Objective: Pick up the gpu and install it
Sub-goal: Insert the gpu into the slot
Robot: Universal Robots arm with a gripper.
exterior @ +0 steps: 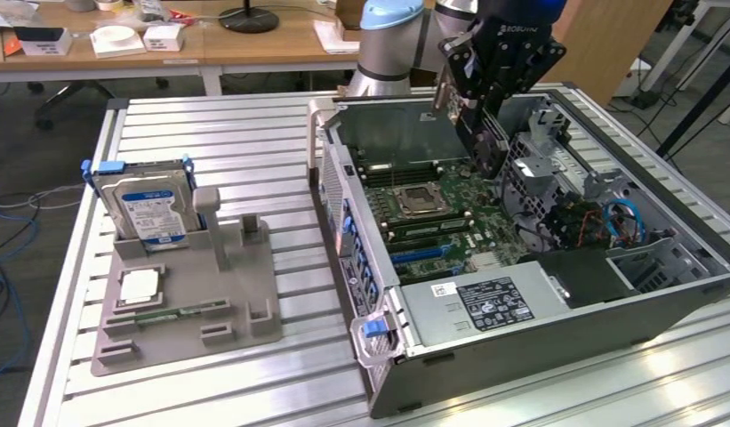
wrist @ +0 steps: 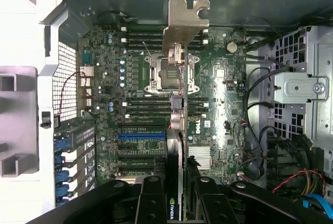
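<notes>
My gripper [exterior: 481, 105] hangs over the open computer case [exterior: 377, 356], shut on the gpu [exterior: 487, 147], a thin dark card held on edge above the motherboard [exterior: 442, 213]. In the wrist view the gpu [wrist: 180, 130] is seen edge-on, its silver bracket [wrist: 184, 21] at the far end and its near end clamped in my gripper [wrist: 179, 200] between the black fingers [wrist: 151, 198]. The card floats over the processor socket [wrist: 169, 73], clear of the board. A blue expansion slot [wrist: 141, 136] lies just to one side of it.
A drive cage [exterior: 542, 169] and cables [exterior: 620, 222] fill the case on the exterior view's right. The power supply [exterior: 484, 302] sits at the near end. On the exterior view's left, a grey holder [exterior: 240, 311] carries a hard drive [exterior: 151, 209] and a green memory stick [exterior: 175, 313].
</notes>
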